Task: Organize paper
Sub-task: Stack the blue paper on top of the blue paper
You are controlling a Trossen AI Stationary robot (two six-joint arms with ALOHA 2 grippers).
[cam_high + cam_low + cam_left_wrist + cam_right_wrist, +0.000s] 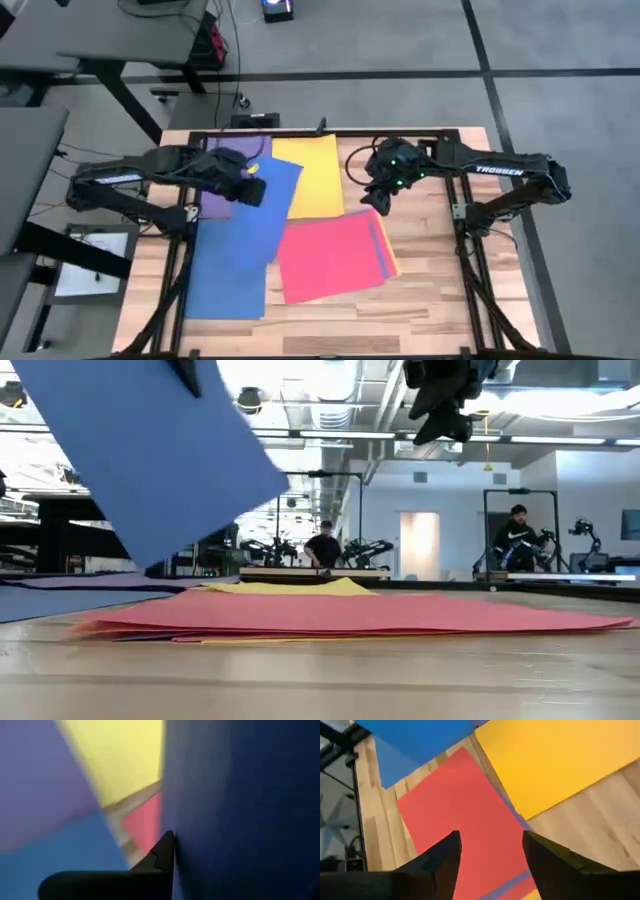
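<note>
While my left gripper (252,186) pinches a raised blue sheet (262,205), my right gripper (383,196) hangs spread above the red-pink sheet (325,255)

Purple sheet (222,195) mostly hidden under left arm, lifted blue sheet (255,205).

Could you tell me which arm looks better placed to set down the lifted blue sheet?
Probably the left: the left gripper is shut on the lifted blue sheet, held off the table. The right gripper hovers open and empty above the red-pink sheet.
</note>
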